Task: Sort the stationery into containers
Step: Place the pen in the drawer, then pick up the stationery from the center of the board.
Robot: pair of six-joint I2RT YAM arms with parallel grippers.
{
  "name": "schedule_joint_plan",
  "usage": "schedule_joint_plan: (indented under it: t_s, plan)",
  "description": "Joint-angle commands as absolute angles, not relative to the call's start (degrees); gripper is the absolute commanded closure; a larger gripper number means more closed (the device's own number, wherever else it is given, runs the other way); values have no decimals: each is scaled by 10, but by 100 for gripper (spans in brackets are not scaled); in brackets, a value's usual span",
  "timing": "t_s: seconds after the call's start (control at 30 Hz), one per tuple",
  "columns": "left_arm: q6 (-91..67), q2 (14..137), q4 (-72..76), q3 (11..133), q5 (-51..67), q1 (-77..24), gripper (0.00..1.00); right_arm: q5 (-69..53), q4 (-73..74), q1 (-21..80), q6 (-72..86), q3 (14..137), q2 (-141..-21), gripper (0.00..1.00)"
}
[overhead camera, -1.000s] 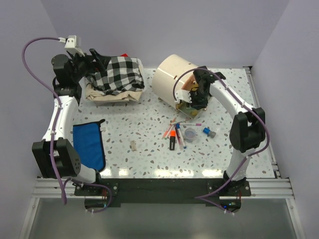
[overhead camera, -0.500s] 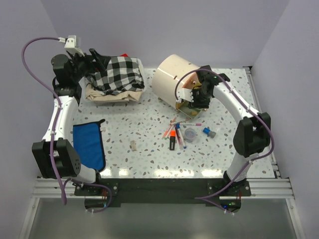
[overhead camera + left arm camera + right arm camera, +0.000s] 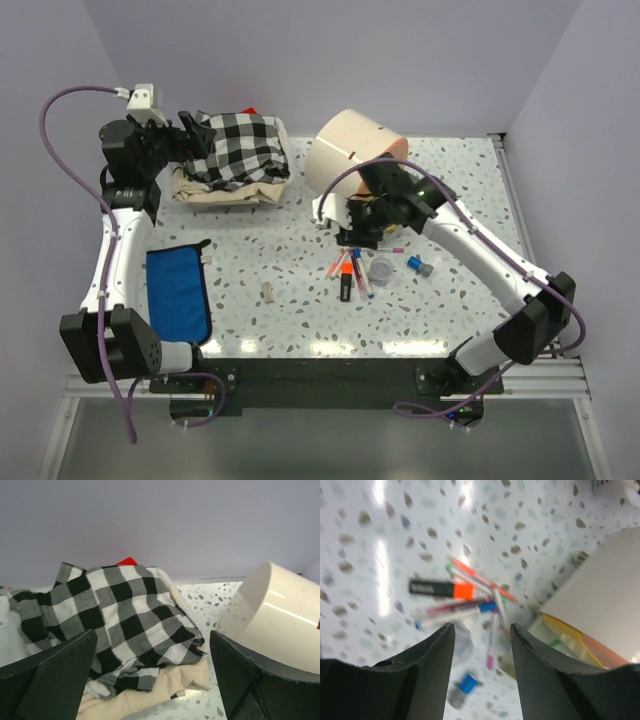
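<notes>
The cream drum cabinet (image 3: 345,158) lies at the back centre, with an orange-fronted drawer (image 3: 580,642) standing open. The stationery lies in front of it: thin pens (image 3: 357,268), an orange highlighter (image 3: 346,279), a clear round pot (image 3: 381,268), a small blue item (image 3: 414,264) and a beige eraser (image 3: 268,292). My right gripper (image 3: 353,232) is open and empty above the pens, just in front of the cabinet. In the right wrist view the gripper (image 3: 482,640) looks down on the highlighter (image 3: 440,588) and the pens (image 3: 487,605). My left gripper (image 3: 196,133) is open and empty beside the checked cloth.
A black-and-white checked cloth (image 3: 240,148) lies on a beige pile at the back left, also in the left wrist view (image 3: 115,612). A blue cloth (image 3: 180,292) lies at the near left. The cabinet's cream side (image 3: 272,615) shows at the right of the left wrist view.
My right arm has swung from the cabinet's open drawer towards the left and nearer, so its gripper now hangs over the pens. The left arm has shifted slightly.
</notes>
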State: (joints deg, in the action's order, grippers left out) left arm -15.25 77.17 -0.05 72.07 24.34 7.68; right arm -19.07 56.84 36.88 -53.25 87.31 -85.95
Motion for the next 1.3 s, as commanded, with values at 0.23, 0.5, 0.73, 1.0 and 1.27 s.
schedule_joint_plan:
  t_s: [0.23,0.5,0.73,1.0,1.27]
  plan:
    - [-5,672,-70,683,6,98,0,-107,384,533,133,973,-1082,33]
    - [14,641,-55,648,-137,102,0,44,435,574,300,1094,-1209,35]
    - [-25,658,-76,670,-127,134,0,45,448,595,375,1081,-1257,41]
    - [-17,642,-64,656,-112,135,0,33,449,613,392,1092,-1294,44]
    - [-35,639,-67,643,-90,135,0,38,450,620,396,1088,-1322,46]
